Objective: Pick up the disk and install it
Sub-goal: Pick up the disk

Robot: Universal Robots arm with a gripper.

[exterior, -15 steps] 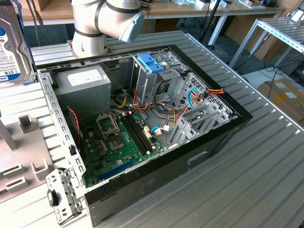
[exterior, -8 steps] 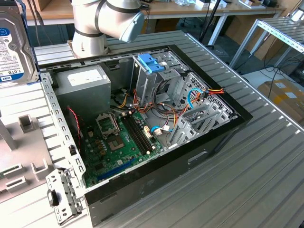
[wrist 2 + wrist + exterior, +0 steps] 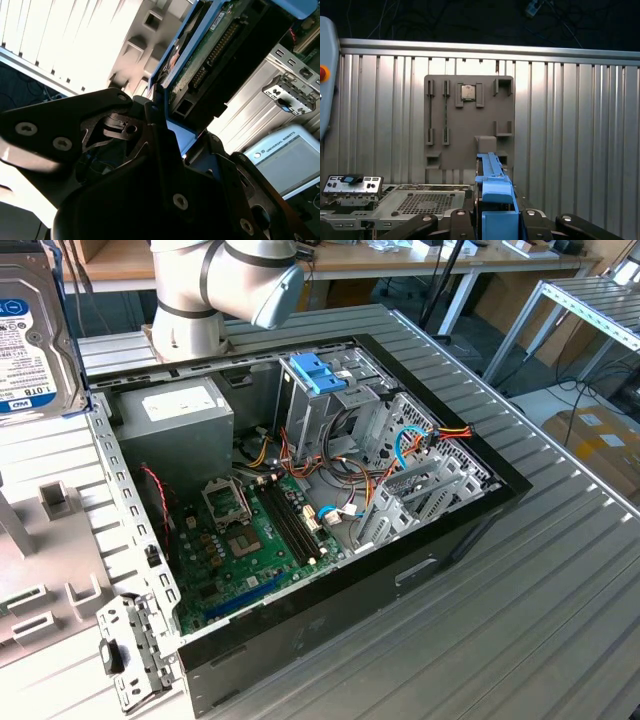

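Observation:
The disk (image 3: pixel 30 330) hangs in the air at the exterior view's far left, label facing the camera, white with a blue top band, set in a blue carrier. It is above the grey fixture plate and left of the open computer case (image 3: pixel 480 502). In the second wrist view my gripper (image 3: pixel 160 115) is shut on the disk (image 3: pixel 220 55), whose green circuit board and connector side show. In the first wrist view the blue carrier edge (image 3: pixel 492 192) stands upright between the black fingers (image 3: pixel 425 225).
Inside the case are a grey power-supply box (image 3: pixel 175 420), a green motherboard (image 3: pixel 240 540), loose cables and a drive cage with a bright blue latch (image 3: pixel 318 370). A metal bracket (image 3: pixel 130 650) lies by the case corner. The arm's base (image 3: pixel 190 310) stands behind the case. The grey fixture plate (image 3: pixel 469 125) lies on the ribbed table.

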